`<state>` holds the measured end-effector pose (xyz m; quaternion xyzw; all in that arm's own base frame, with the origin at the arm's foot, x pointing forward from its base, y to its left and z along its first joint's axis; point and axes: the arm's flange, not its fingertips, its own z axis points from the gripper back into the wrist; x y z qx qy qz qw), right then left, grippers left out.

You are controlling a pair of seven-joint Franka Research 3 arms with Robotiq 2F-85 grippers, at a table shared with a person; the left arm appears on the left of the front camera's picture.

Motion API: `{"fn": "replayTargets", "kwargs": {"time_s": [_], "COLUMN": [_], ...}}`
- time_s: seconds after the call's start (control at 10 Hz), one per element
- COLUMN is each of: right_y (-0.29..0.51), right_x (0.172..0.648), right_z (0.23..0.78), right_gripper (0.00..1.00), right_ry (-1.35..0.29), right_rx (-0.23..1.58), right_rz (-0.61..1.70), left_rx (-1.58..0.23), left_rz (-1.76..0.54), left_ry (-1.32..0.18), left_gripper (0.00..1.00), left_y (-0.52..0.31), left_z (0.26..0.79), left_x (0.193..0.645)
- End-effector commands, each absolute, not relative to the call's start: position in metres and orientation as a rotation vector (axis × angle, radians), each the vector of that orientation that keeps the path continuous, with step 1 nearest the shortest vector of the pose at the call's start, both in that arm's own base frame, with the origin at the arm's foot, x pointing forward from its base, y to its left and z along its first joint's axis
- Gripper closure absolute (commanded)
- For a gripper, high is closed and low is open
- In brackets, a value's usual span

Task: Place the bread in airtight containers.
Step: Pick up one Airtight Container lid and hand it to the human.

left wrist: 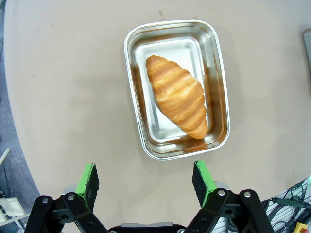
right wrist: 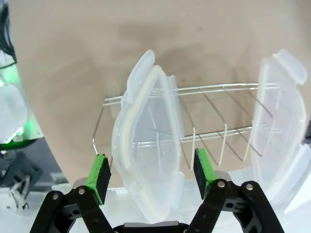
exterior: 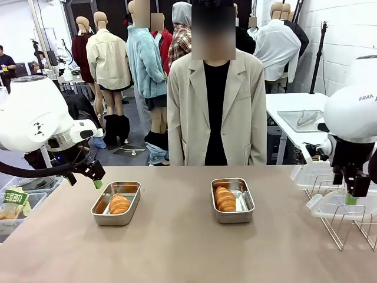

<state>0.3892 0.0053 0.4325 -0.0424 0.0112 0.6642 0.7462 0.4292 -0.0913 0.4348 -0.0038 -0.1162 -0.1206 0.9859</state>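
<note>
Two steel airtight containers sit open on the tan table, the left one (exterior: 116, 203) and the right one (exterior: 232, 201). Each holds one golden bread roll, one on the left (exterior: 119, 204) and one on the right (exterior: 225, 198). My left gripper (exterior: 85, 178) hovers open just left of the left tin. In its wrist view the tin (left wrist: 176, 90) and its bread (left wrist: 177, 95) lie beyond the gripper's (left wrist: 146, 178) spread fingers. My right gripper (exterior: 352, 197) hangs over the wire rack at the right. It stands open (right wrist: 153, 172) astride a clear lid (right wrist: 148, 141) standing on edge.
A wire rack (exterior: 347, 227) at the table's right edge holds the two clear lids; the second lid (right wrist: 282, 126) stands further along the rack (right wrist: 214, 116). A person in a beige jacket (exterior: 215, 112) stands at the far side. A bin with a green packet (exterior: 15, 200) sits at the left.
</note>
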Motion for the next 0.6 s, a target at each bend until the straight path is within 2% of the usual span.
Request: {"fn": "replayTargets", "kwargs": {"time_s": [0.0, 0.1, 0.5], "right_y": [0.0007, -0.0029, -0.0023], "right_x": [0.3898, 0.3909, 0.3899], "right_z": [0.4218, 0.42, 0.4235], "right_gripper": [0.14, 0.14, 0.93], "right_ry": [0.058, 0.061, 0.058], "right_rx": [-0.147, -0.128, -0.133], "right_rz": [1.444, 1.443, 1.452], "left_rx": [-0.004, -0.004, -0.004], "left_rz": [-0.225, -0.225, -0.225], "left_ry": [-0.243, -0.243, -0.243], "left_gripper": [0.0, 0.0, 0.0], "left_y": [-0.0922, -0.0922, -0.0922], "left_z": [0.435, 0.435, 0.435], "left_x": [0.4301, 0.4301, 0.4301]}}
